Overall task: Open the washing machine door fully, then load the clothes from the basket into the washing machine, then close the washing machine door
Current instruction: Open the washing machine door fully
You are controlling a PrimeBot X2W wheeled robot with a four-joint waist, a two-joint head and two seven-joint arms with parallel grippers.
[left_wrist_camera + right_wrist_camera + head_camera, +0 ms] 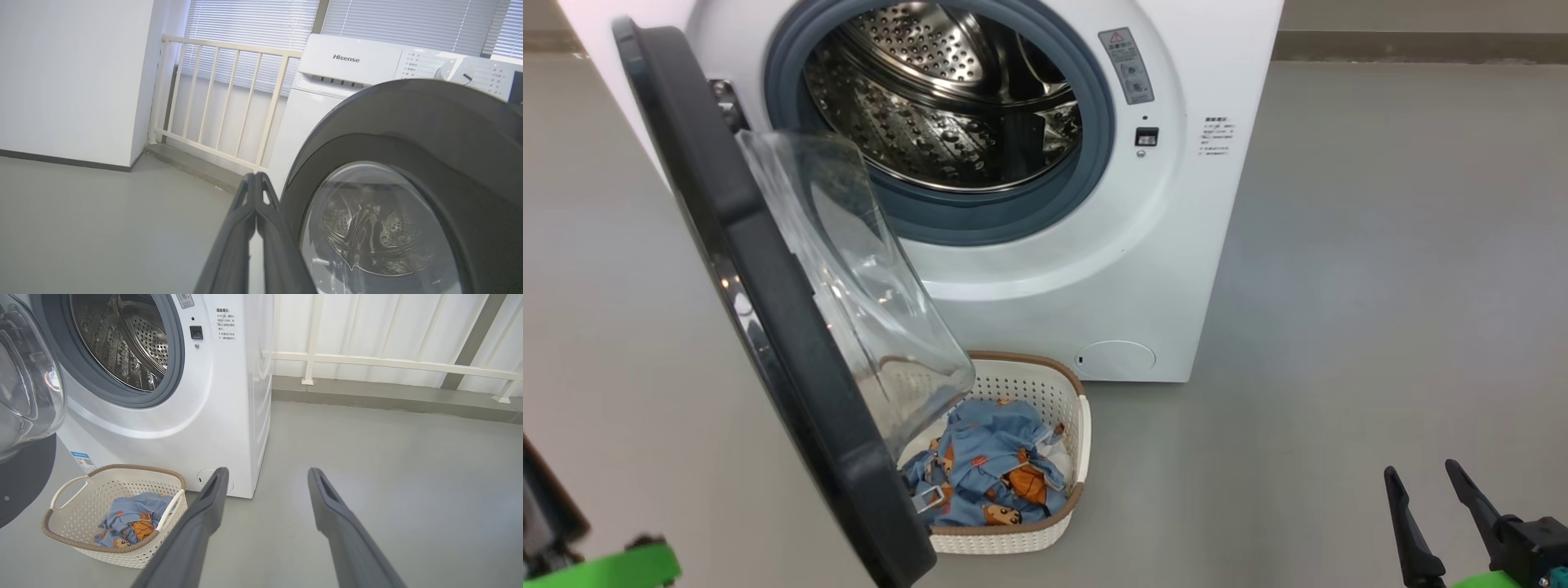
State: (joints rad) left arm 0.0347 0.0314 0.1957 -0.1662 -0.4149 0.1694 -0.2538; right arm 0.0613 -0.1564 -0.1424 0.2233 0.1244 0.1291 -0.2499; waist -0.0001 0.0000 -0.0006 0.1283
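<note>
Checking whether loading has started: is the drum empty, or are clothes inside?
Empty, as far as it shows: the drum is bare perforated steel, and the clothes lie in the basket.

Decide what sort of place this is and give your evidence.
Probably a laundry corner: a washing machine with its door open, a basket of clothes on the floor, a railing before window blinds.

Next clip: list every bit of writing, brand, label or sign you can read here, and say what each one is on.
"Hisense": top front of the washing machine.
Setting lists beside the knob, same panel: blurred, unreadable.
Grey warning sticker, upper front: too small to read.
Black printed notice, front right: too small to read.
Blue label, lower front: too small to read.
</note>
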